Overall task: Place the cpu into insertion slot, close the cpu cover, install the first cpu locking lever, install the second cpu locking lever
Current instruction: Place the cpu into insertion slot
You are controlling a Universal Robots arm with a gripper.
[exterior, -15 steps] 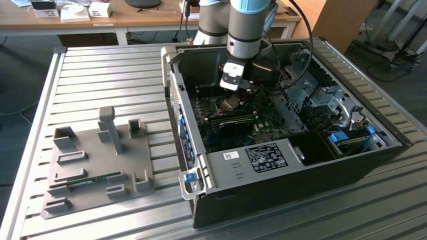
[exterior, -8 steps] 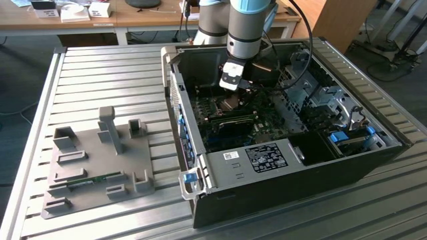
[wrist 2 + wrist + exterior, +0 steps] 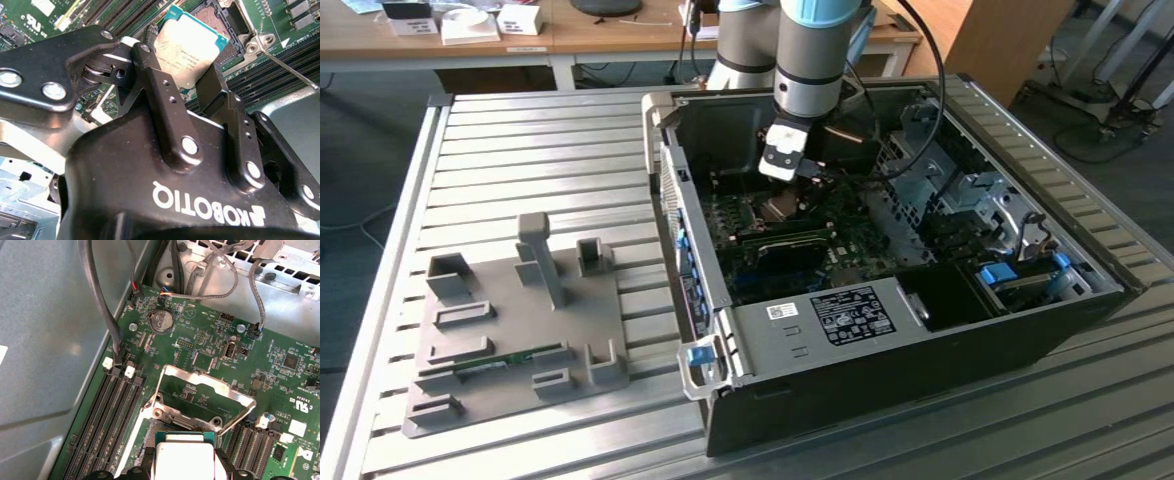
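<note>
Fingers (image 3: 159, 95) pinching cpu (image 3: 192, 47), arm (image 3: 814, 50) pointing down above raised cpu cover (image 3: 205, 382)

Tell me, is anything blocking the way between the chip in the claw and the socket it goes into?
Nothing visible does. The claw holds the cpu over the open socket, and the cpu cover stands raised on its hinge, off the socket.

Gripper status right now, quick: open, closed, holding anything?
Gripper: closed on the cpu, held by its edges over the socket.
</note>
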